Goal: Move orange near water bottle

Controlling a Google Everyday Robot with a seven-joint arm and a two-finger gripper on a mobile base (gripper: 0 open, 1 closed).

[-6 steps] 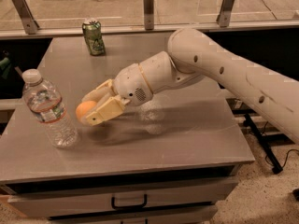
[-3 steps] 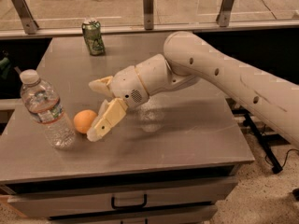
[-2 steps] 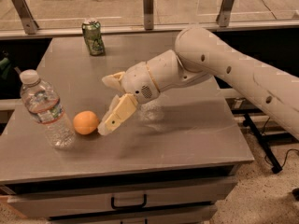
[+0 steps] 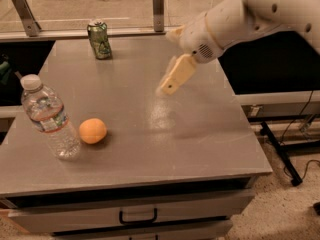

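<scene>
The tool (image 4: pixel 169 60) has let go and pulled back to the upper centre, spread wide and empty. The orange (image 4: pixel 93 130) sits lower left, just beside the water bottle (image 4: pixel 47 116). Looks done!

A grey table (image 4: pixel 210 134) fills most of the scene, with a green drink can (image 4: pixel 100 40) standing upright near its far left edge, well to the left of the gripper (image 4: pixel 171 58) that hangs above the table's far right part. Under the near edge of the top runs a grey drawer (image 4: pixel 200 206) with a black handle (image 4: pixel 137 217). Beyond the far edge two metal posts (image 4: pixel 158 2) rise, and to the right a black stand leg (image 4: pixel 281 154) and cables lie on the speckled floor (image 4: pixel 295 209).
</scene>
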